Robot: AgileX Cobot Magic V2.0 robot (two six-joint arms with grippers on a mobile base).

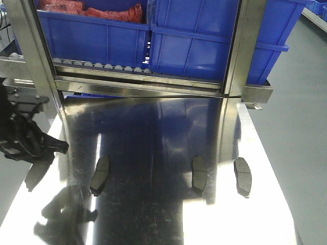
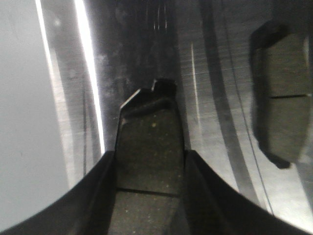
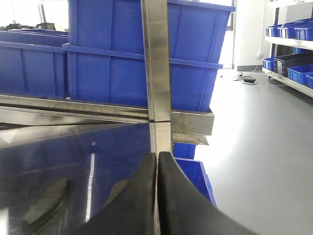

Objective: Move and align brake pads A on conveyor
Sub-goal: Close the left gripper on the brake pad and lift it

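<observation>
Three brake pads (image 1: pixel 199 174) on steel table (image 1: pixel 153 219), blue bins (image 1: pixel 204 46) beyond.

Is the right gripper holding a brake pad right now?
No, the right gripper is shut, its jaws meeting with nothing between them.

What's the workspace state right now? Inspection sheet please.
Surface: shiny steel table, strong reflections; conveyor not in view.
Job's things: three brake pads lie apart on the table, left, middle, right; fourth brake pad between the left jaws.
Clutter: nothing seen.
Grippers: left gripper shut on the fourth brake pad; right gripper jaws shut, empty.
Cables: one with a black plug block on the floor far back at the right; thin ones at the top left edge.
Surroundings: blue bins on a roller rack behind the table; grey floor.
</observation>
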